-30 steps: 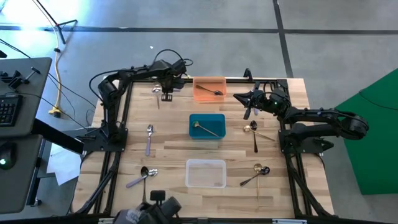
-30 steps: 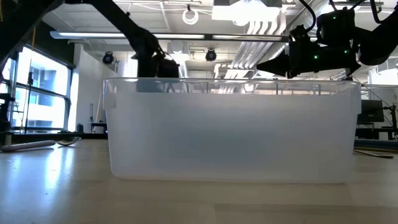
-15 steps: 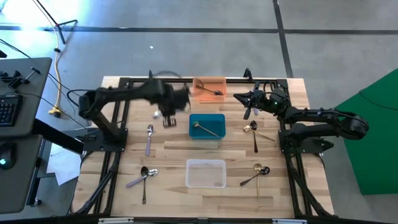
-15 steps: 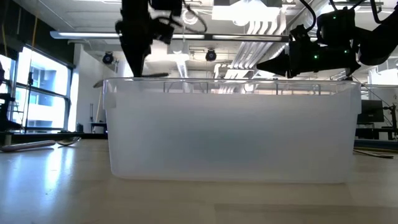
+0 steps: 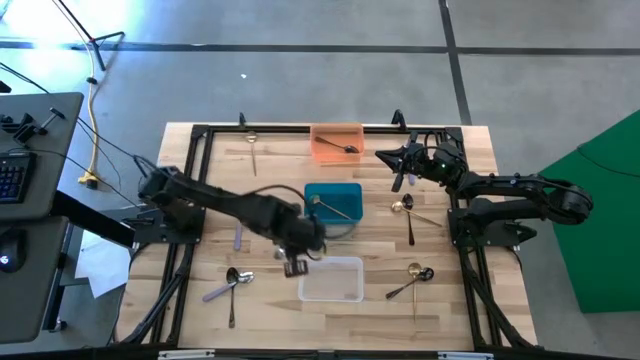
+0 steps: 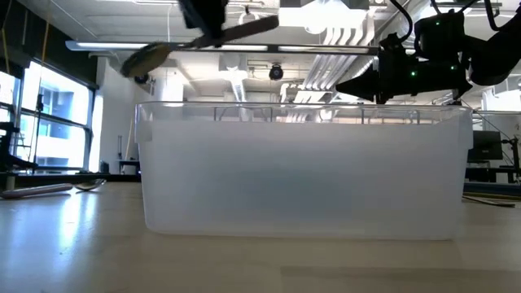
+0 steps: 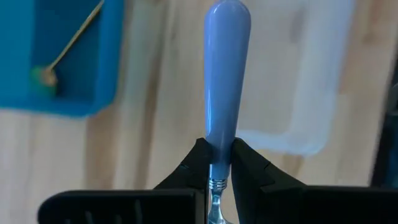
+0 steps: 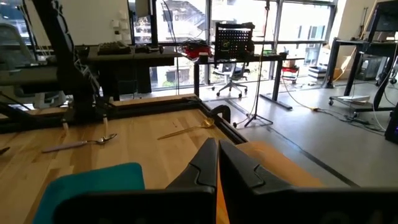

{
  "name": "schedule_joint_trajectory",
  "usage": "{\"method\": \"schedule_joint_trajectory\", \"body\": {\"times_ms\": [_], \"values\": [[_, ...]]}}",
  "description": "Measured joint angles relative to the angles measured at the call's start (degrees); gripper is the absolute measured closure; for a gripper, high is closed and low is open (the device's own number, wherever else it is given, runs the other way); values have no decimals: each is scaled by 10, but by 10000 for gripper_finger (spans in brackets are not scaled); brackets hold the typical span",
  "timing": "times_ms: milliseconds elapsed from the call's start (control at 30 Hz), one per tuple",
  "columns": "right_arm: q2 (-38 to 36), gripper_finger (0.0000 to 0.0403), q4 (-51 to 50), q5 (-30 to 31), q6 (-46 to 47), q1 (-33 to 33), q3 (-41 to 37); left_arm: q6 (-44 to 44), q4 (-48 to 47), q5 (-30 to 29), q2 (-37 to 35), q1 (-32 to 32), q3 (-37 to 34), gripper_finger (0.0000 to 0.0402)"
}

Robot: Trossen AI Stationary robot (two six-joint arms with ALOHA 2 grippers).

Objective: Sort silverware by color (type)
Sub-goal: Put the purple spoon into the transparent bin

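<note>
My left gripper (image 5: 295, 264) is over the far left corner of the clear bin (image 5: 332, 279). It is shut on a silver spoon with a lavender handle (image 7: 226, 74). In the low view the spoon (image 6: 199, 42) hangs above the bin's rim (image 6: 301, 114). My right gripper (image 5: 386, 156) is shut and empty, in the air to the right of the orange bin (image 5: 337, 143). A dark spoon lies in the orange bin. A gold spoon lies in the teal bin (image 5: 333, 202). My left gripper pinches the spoon between its two fingers at the handle's lower end (image 7: 217, 158), where it meets the metal neck. The handle sticks out forward past the fingertips. The spoon is lifted clear and tilted, with its bowl (image 6: 145, 59) the lower end.
Loose silverware lies on the table. A gold spoon (image 5: 252, 146) is at the far left and a lavender-handled one (image 5: 238, 238) is at the left. Two spoons (image 5: 230, 285) are at the near left. Gold and dark pieces are at the right (image 5: 405, 210) and near right (image 5: 415, 275).
My left gripper has swung from the far edge beside the orange bin toward the near edge and the right, to the clear bin's far left corner. It has carried the lavender-handled spoon clear of the table. The right arm has kept still.
</note>
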Motion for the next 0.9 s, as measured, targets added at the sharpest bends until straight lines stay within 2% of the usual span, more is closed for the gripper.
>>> {"method": "schedule_joint_trajectory", "body": {"times_ms": [233, 333, 533, 900], "values": [[0, 403, 2, 0, 1, 0, 0, 15, 22, 42, 121, -7, 144, 379], [0, 403, 4, 0, 0, 0, 0, 33, 22, 43, 155, -5, 180, 379], [0, 403, 4, 0, -4, 0, 0, 37, -11, 36, 194, 2, 183, 379], [0, 403, -3, 6, -5, 0, 0, 93, -2, 31, 233, 9, 183, 382]]}}
